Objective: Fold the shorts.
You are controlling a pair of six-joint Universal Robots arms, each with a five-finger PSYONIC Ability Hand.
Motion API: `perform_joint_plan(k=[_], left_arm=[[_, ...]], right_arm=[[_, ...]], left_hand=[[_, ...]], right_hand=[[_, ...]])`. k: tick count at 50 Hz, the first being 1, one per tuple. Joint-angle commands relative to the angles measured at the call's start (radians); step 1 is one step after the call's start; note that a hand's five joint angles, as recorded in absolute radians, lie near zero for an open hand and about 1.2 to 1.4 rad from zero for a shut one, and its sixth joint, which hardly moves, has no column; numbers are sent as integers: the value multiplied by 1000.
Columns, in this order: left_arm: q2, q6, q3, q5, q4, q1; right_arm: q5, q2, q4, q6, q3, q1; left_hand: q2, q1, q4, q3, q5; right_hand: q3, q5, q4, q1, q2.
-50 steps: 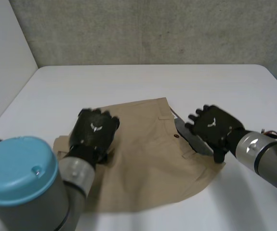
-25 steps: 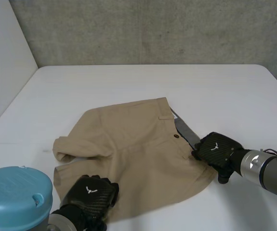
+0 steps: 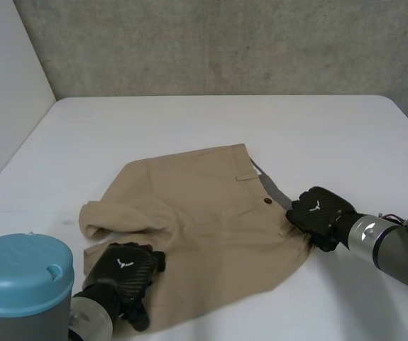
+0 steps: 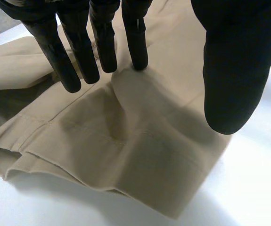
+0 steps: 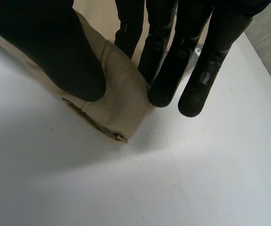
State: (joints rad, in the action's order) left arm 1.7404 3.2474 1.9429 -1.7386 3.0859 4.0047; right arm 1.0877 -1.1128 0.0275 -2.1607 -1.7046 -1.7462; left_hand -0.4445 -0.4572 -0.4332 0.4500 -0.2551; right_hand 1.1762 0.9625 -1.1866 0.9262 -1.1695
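Note:
Tan shorts (image 3: 204, 213) lie flat on the white table (image 3: 225, 121), waistband to the right, one leg rolled over at the left. My left hand (image 3: 122, 273) rests on the near leg hem. In its wrist view its straight fingers (image 4: 102, 42) touch the cloth (image 4: 126, 155) and the thumb hovers apart above the hem corner. My right hand (image 3: 321, 213) sits at the near waistband corner. In the right wrist view its thumb (image 5: 55, 42) and fingers pinch a bunched fold of that corner (image 5: 119, 99), lifted slightly off the table.
A grey concrete wall (image 3: 225, 42) stands behind the table and a white panel (image 3: 5, 92) at the left. Bare table surface lies beyond the shorts and to their right.
My left hand came back from the middle of the left leg to the near hem. My right hand dropped onto the waistband corner and closed on it.

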Motion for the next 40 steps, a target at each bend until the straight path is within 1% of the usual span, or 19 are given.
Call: perform_joint_plan(k=[1,4,5,6,8,9,11,13,17,19,20,22,23,26,27,28,33,36,40], left_arm=[[28,52,1,-21,117,46],[31,84,-4,-21,180,77],[37,112,-13,-21,224,98],[45,127,-21,-21,246,109],[68,164,-42,-21,286,132],[105,204,-73,-21,318,154],[146,247,-110,-21,342,172],[209,302,-171,-19,365,198],[300,357,-263,-13,373,232],[326,362,-291,-12,366,237],[337,362,-303,-15,361,238],[337,359,-308,-16,333,234],[331,357,-303,-15,320,232],[260,327,-272,1,238,226],[234,313,-262,7,217,225],[182,278,-236,23,173,223],[41,161,-170,93,60,214],[-37,92,-134,146,-4,186],[-114,35,-105,185,-75,149]], right_arm=[[23,-16,11,-111,20,1],[23,-25,12,-152,22,-4],[23,-27,12,-166,20,-6],[23,-29,12,-175,19,-9],[24,-30,11,-208,19,-35],[26,-32,11,-220,20,-48],[38,-33,9,-249,23,-73],[75,-38,9,-300,30,-104],[152,-41,3,-379,42,-159],[178,-39,2,-404,48,-183],[207,-38,0,-427,53,-200],[240,-36,-1,-448,57,-210],[279,-33,-1,-473,63,-216],[336,-30,-3,-513,68,-216],[362,-29,-9,-533,74,-216],[374,-27,-17,-544,77,-216],[426,-6,-89,-591,105,-216],[454,11,-112,-628,132,-216],[472,53,-110,-682,177,-216]], left_hand=[[-440,-427,-451,434,-455],[-678,-666,-690,673,-693],[-824,-812,-836,819,-839],[-872,-860,-884,867,-887],[-896,-884,-908,891,-911],[-896,-884,-908,891,-911],[-899,-887,-911,894,-914],[-899,-887,-911,894,-914],[-894,-881,-905,888,-908],[-893,-881,-905,888,-908],[-893,-881,-905,888,-908],[-864,-852,-876,859,-879],[-838,-825,-849,832,-853],[-510,-497,-521,505,-525],[-358,-345,-369,352,-373],[-132,-120,-144,127,-147],[19,32,8,-25,5],[23,35,11,-28,8],[2,15,-9,-8,-13]], right_hand=[[220,259,-210,470,-227],[220,259,-210,470,-227],[220,259,-210,470,-227],[220,259,-210,470,-227],[220,259,-210,470,-227],[220,259,-210,470,-227],[220,259,-210,470,-227],[220,259,-210,470,-227],[220,259,-210,470,-227],[220,259,-210,470,-227],[220,259,-210,470,-227],[220,259,-210,470,-227],[220,259,-210,470,-227],[220,259,-210,470,-227],[220,259,-210,470,-227],[220,259,-210,470,-227],[220,259,-210,470,-227],[220,259,-210,470,-227],[220,259,-210,470,-227]])
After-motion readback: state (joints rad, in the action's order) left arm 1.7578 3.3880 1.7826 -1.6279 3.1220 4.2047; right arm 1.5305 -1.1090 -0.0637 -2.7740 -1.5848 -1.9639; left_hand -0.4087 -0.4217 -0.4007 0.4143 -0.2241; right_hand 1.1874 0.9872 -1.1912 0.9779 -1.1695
